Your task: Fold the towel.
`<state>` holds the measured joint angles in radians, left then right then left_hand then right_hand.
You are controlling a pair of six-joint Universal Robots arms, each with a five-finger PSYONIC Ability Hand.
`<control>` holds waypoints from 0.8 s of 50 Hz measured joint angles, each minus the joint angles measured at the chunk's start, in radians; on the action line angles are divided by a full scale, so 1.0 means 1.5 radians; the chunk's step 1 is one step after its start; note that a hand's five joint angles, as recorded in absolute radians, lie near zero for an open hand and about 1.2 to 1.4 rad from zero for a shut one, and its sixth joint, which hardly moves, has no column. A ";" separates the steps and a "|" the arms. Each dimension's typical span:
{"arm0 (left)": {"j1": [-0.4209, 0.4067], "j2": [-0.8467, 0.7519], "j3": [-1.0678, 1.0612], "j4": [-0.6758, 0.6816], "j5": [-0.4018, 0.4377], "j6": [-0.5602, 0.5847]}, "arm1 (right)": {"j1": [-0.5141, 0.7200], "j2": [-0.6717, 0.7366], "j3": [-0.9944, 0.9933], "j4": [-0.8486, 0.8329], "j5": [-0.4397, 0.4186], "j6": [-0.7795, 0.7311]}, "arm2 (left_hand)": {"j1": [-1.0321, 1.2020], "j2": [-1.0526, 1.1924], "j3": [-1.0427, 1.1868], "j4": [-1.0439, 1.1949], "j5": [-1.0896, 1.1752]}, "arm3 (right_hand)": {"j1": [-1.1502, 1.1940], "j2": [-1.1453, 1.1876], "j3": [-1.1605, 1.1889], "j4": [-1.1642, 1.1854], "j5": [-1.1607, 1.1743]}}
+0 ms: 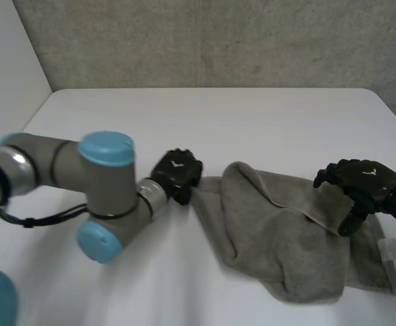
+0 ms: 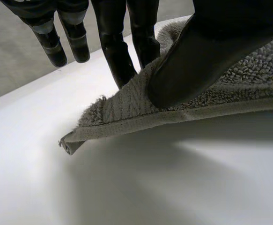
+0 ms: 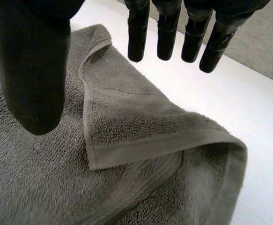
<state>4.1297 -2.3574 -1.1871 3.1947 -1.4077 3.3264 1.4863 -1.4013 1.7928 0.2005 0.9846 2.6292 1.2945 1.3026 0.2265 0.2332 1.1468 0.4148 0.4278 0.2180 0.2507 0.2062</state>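
Observation:
A grey towel (image 1: 279, 238) lies rumpled on the white table (image 1: 218, 115), with one flap folded over its middle. My left hand (image 1: 177, 173) is at the towel's far-left corner. In the left wrist view its thumb (image 2: 197, 61) presses the hemmed edge of the towel (image 2: 127, 108) against the fingers (image 2: 117, 51) behind it, and the corner is lifted off the table. My right hand (image 1: 366, 182) hovers over the towel's right part. In the right wrist view that hand (image 3: 33, 65) has its fingers (image 3: 166, 33) spread above a folded-over towel corner (image 3: 127, 126) and holds nothing.
A white label (image 1: 390, 250) shows at the towel's right edge. My left arm (image 1: 106, 197) reaches across the table's left half. A grey wall (image 1: 218, 41) stands behind the table's far edge.

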 measured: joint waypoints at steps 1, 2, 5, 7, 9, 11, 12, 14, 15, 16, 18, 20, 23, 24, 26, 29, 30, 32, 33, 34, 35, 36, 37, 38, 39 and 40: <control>0.013 0.020 -0.019 -0.001 0.000 0.001 | 0.006 0.000 -0.001 0.000 0.000 0.006 | 0.000 0.000 0.000 0.000 0.000 | 0.000 0.000 0.000 0.000 0.000; 0.027 0.042 -0.041 -0.003 0.000 0.001 | 0.014 -0.001 -0.002 0.000 0.000 0.012 | 0.000 0.000 0.000 0.000 0.000 | 0.000 0.000 0.000 0.000 0.000; 0.058 0.088 -0.092 -0.003 0.001 0.002 | 0.030 -0.001 -0.004 -0.001 0.000 0.024 | 0.000 0.000 0.000 0.000 0.000 | 0.000 0.000 0.000 0.000 0.000; 0.086 0.130 -0.140 -0.003 0.003 0.003 | 0.049 -0.001 -0.006 -0.001 0.000 0.031 | 0.000 0.001 0.000 0.000 0.000 | 0.000 0.000 0.000 0.000 0.000; 0.112 0.164 -0.180 -0.002 0.006 0.005 | 0.065 -0.001 -0.007 -0.002 0.001 0.036 | 0.000 0.002 0.000 0.000 0.000 | -0.001 0.000 0.000 0.000 0.000; 0.142 0.198 -0.221 -0.002 0.010 0.010 | 0.085 0.000 -0.009 -0.005 0.003 0.042 | 0.000 0.002 0.000 0.000 0.000 | -0.001 0.000 0.000 0.000 -0.001; 0.154 0.211 -0.239 -0.002 0.013 0.014 | 0.093 0.000 -0.010 -0.006 0.005 0.045 | 0.001 0.002 0.000 0.000 0.000 | -0.001 0.000 0.000 0.000 -0.001; 0.181 0.237 -0.277 -0.001 0.021 0.030 | 0.117 0.003 -0.013 -0.013 0.012 0.057 | 0.001 0.002 0.000 0.000 0.000 | -0.001 0.000 0.000 0.000 -0.001; 0.195 0.250 -0.298 0.000 0.029 0.043 | 0.132 0.006 -0.017 -0.018 0.018 0.067 | 0.001 0.002 0.000 0.000 0.000 | -0.001 0.000 0.000 0.000 -0.001; 0.202 0.256 -0.311 0.000 0.034 0.051 | 0.141 0.008 -0.019 -0.021 0.022 0.073 | 0.001 0.002 0.000 0.000 0.000 | -0.001 0.000 0.000 0.000 -0.001; 0.221 0.271 -0.345 0.001 0.049 0.079 | 0.172 0.018 -0.027 -0.034 0.037 0.093 | 0.001 0.003 0.000 0.000 0.000 | -0.001 0.000 0.000 0.000 -0.001; 0.229 0.277 -0.364 0.001 0.060 0.096 | 0.197 0.027 -0.036 -0.045 0.050 0.108 | -0.038 -0.039 0.000 0.000 -0.046 | -0.001 0.000 0.000 0.000 -0.001; 0.234 0.281 -0.392 0.001 0.073 0.120 | 0.245 0.047 -0.055 -0.071 0.081 0.132 | -0.189 -0.192 0.000 0.000 -0.200 | -0.001 0.000 0.000 0.000 -0.001; 0.234 0.281 -0.395 0.001 0.075 0.122 | 0.254 0.051 -0.060 -0.076 0.087 0.136 | -0.205 -0.213 0.000 0.000 -0.223 | -0.001 0.000 0.000 0.000 -0.001; 0.233 0.281 -0.403 0.001 0.078 0.128 | 0.287 0.069 -0.077 -0.094 0.109 0.148 | -0.281 -0.286 0.000 0.000 -0.299 | -0.001 0.000 0.000 0.000 -0.001; 0.230 0.281 -0.407 0.000 0.079 0.129 | 0.330 0.099 -0.107 -0.112 0.136 0.160 | -0.329 -0.328 0.000 0.000 -0.349 | -0.001 0.000 0.000 0.000 -0.001; 0.230 0.282 -0.407 0.000 0.079 0.128 | 0.346 0.113 -0.120 -0.117 0.145 0.163 | -0.338 -0.337 0.000 0.000 -0.360 | -0.001 0.000 0.000 0.000 -0.002; 0.229 0.284 -0.406 0.000 0.078 0.127 | 0.366 0.137 -0.141 -0.122 0.159 0.167 | -0.374 -0.372 0.000 0.000 -0.396 | -0.001 0.000 0.000 0.000 -0.002; 0.228 0.285 -0.406 -0.001 0.077 0.127 | 0.380 0.157 -0.157 -0.125 0.168 0.168 | -0.397 -0.397 0.000 0.000 -0.423 | -0.001 0.000 0.000 0.000 -0.002; 0.228 0.287 -0.405 -0.001 0.077 0.126 | 0.390 0.175 -0.172 -0.126 0.177 0.169 | -0.412 -0.416 0.000 0.000 -0.441 | -0.001 0.000 0.000 0.000 -0.002; 0.227 0.288 -0.405 -0.001 0.076 0.126 | 0.395 0.185 -0.181 -0.127 0.182 0.169 | -0.421 -0.426 0.000 0.000 -0.451 | -0.001 0.000 0.000 0.000 -0.002; 0.227 0.291 -0.404 -0.001 0.076 0.125 | 0.403 0.206 -0.196 -0.127 0.191 0.168 | -0.431 -0.436 0.000 0.000 -0.463 | -0.001 0.000 0.000 0.000 -0.002; 0.227 0.292 -0.404 -0.001 0.076 0.124 | 0.406 0.214 -0.203 -0.127 0.195 0.167 | -0.436 -0.440 0.000 0.000 -0.470 | -0.001 0.000 0.000 0.000 -0.002; 0.227 0.295 -0.404 -0.001 0.075 0.123 | 0.412 0.234 -0.219 -0.128 0.206 0.165 | -0.442 -0.446 0.000 0.000 -0.478 | -0.001 0.000 0.000 0.000 -0.001; 0.227 0.298 -0.403 -0.001 0.074 0.121 | 0.416 0.254 -0.234 -0.127 0.215 0.162 | -0.445 -0.450 0.000 0.000 -0.482 | -0.001 0.000 0.000 0.000 -0.001; 0.227 0.300 -0.403 -0.001 0.074 0.120 | 0.417 0.262 -0.240 -0.128 0.219 0.160 | -0.447 -0.452 0.000 0.000 -0.485 | -0.001 0.000 0.000 0.000 0.001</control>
<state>4.4699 -1.9076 -1.7921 3.1932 -1.2963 3.5059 2.1121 -1.0087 1.4324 0.0092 1.3133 2.8699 0.6240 0.6245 0.2265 0.2332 0.4189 0.4137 0.4278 0.2180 0.2507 0.2076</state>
